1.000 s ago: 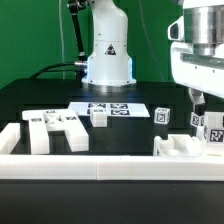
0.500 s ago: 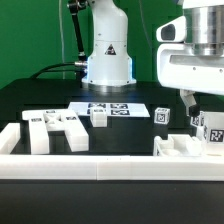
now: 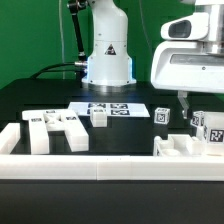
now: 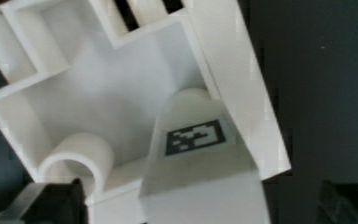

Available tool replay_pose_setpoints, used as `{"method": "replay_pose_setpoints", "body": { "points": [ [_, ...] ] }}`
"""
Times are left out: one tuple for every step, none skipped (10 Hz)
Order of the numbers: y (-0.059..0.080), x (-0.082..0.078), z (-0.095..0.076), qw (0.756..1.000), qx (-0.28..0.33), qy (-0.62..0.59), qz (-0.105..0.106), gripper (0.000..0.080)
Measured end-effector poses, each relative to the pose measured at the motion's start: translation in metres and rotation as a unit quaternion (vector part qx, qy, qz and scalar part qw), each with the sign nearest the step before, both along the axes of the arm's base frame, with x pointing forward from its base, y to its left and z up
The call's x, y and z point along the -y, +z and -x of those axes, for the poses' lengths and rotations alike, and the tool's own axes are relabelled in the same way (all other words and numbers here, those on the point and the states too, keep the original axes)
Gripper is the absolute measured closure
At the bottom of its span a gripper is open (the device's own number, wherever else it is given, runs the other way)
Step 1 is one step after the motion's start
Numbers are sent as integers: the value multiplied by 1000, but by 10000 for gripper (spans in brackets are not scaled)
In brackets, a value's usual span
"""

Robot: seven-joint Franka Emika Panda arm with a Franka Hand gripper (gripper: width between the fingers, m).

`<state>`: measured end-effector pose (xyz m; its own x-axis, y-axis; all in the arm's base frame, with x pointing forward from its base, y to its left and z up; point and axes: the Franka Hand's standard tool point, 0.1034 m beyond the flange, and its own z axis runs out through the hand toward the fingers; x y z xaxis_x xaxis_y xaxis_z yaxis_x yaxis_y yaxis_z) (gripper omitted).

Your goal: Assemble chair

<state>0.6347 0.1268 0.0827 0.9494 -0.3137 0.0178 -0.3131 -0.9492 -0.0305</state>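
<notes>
The chair's white tagged parts lie loose on the black table. A large blocky piece (image 3: 55, 128) sits at the exterior view's left, with a small block (image 3: 99, 117) beside it. A tagged cube (image 3: 163, 114), some tagged pieces (image 3: 208, 125) and a slab-like piece (image 3: 178, 148) sit at the right. My gripper (image 3: 187, 100) hangs above the right-hand group, jaws wide apart, holding nothing. In the wrist view a white piece with a tag (image 4: 158, 110) fills the frame close below the gripper (image 4: 190, 205), between the dark fingers (image 4: 44, 200).
The marker board (image 3: 112, 108) lies flat at mid-table in front of the robot base (image 3: 108, 55). A long white border wall (image 3: 100, 166) runs along the front edge, with a raised end at the exterior view's left (image 3: 8, 138).
My gripper and wrist have turned in place, over the right-hand parts. The parts on the table have not moved.
</notes>
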Motion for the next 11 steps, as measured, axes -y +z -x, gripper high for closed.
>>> {"method": "replay_pose_setpoints", "body": {
  "points": [
    [0,1,0,999,1,44,1,150],
    [0,3,-1,997,2,81,3,150],
    [0,4,-1,995,2,97,3,173],
    [0,4,-1,995,2,97,3,173],
    [0,4,-1,996,2,90,3,345],
    [0,4,-1,996,2,86,2,513],
    [0,4,-1,996,2,86,2,513],
    [0,3,-1,997,2,74,2,511],
    [0,3,-1,999,1,33,0,511],
    [0,3,-1,1000,0,-7,-1,511],
    [0,2,-1,999,-2,-42,-4,511]
  ]
}}
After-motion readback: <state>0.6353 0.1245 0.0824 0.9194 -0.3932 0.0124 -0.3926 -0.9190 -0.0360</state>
